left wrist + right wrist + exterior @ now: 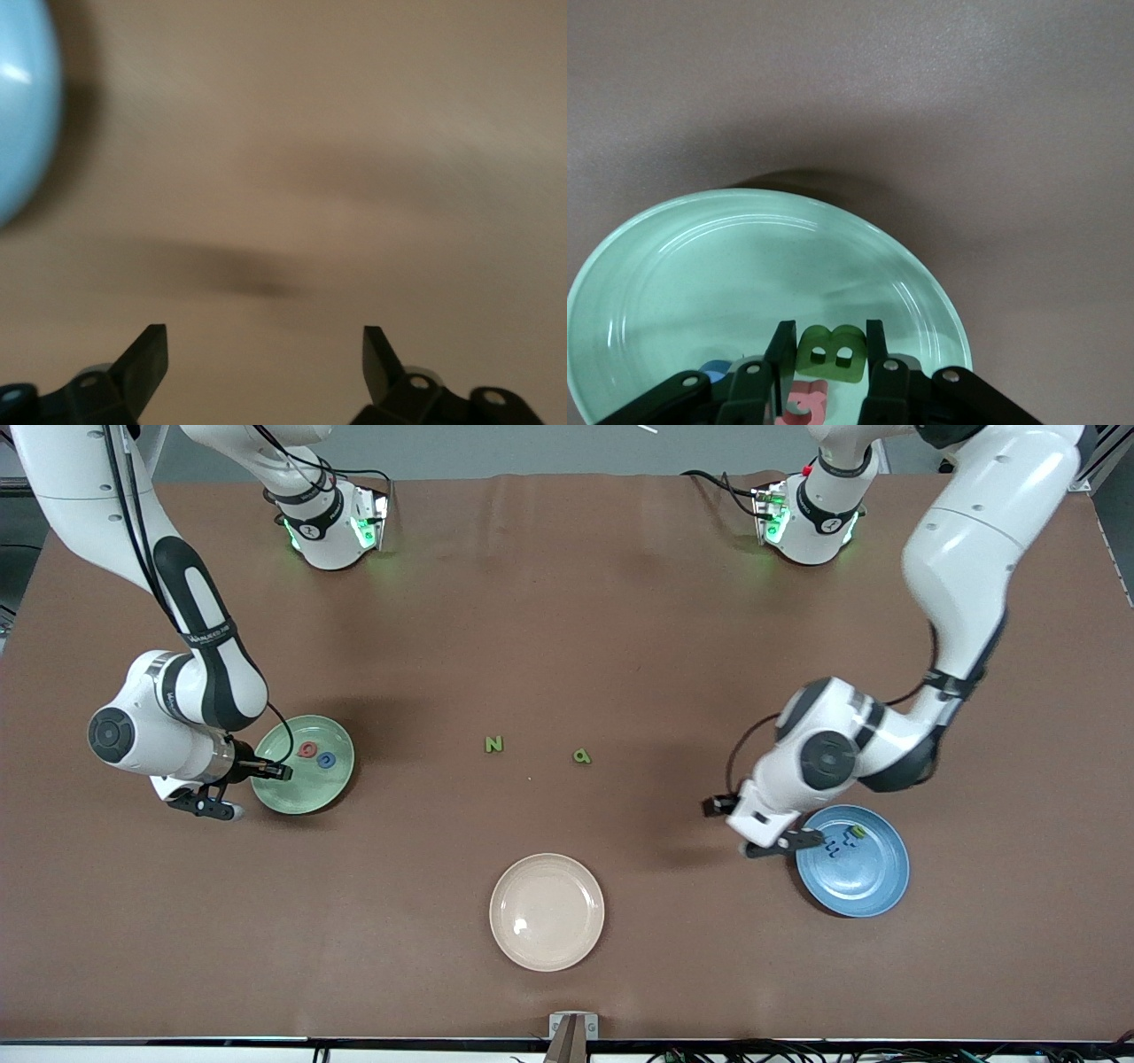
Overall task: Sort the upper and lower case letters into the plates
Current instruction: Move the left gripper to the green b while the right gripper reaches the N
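The right gripper [824,354] is clamped on a green B [830,352], its two fingers [780,350] pressed against the letter's sides, and it hangs over the mint green plate [302,764] at the right arm's end of the table. A red G [307,749] and a blue G [327,760] lie in that plate, side by side.

The left gripper [265,350] has its fingers [149,351] wide apart with nothing between them. It hangs over the bare table [567,646] at the edge of the blue plate [852,860], which sits at the left arm's end of the table. Small letters [840,843] lie in that plate: blue ones and a green one, too small to read.

A green N [493,744] and a green lower-case letter [581,756] lie on the table between the two plates, near each other but apart. A cream-beige plate [547,911] sits nearer to the front camera than both letters.
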Motion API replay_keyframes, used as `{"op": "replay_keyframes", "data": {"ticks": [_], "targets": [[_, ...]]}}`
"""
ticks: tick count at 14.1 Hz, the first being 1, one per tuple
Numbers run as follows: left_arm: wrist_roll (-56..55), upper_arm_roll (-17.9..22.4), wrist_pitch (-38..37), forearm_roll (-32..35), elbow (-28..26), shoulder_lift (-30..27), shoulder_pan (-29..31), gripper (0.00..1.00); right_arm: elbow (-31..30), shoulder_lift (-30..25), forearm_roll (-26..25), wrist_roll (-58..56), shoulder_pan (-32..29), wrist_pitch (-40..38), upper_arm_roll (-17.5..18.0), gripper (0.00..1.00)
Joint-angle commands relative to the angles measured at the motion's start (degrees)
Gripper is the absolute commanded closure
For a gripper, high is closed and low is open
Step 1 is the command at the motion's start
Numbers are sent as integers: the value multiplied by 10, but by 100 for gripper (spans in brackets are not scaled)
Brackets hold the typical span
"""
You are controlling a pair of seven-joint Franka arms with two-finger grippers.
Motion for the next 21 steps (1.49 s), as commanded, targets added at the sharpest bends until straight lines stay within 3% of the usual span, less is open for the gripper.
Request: {"op": "replay_keyframes", "data": {"ticks": [1, 2, 5, 8, 13, 18, 21], "targets": [[-59, 4, -5, 15, 1, -1, -60, 12, -2, -2, -6, -1, -4, 5, 4, 16], [-64, 5, -3, 14, 4, -1, -80, 14, 2, -3, -6, 2, -3, 2, 4, 0], [-118, 7, 3, 12, 21, 14, -130, 17, 2, -12, -4, 37, 16, -6, 8, 0], [-192, 19, 29, 13, 48, 38, -184, 22, 10, -22, -4, 161, 83, -28, 8, 0], [-294, 108, 36, 9, 98, 62, -300, 23, 19, -17, 0, 364, 205, 12, 8, 0], [-346, 113, 52, 12, 137, 97, -321, 31, 18, 10, 0, 521, 309, 82, 8, 0], [-346, 114, 52, 13, 136, 103, -326, 37, 19, 17, -7, 481, 339, 88, 8, 0]]}}
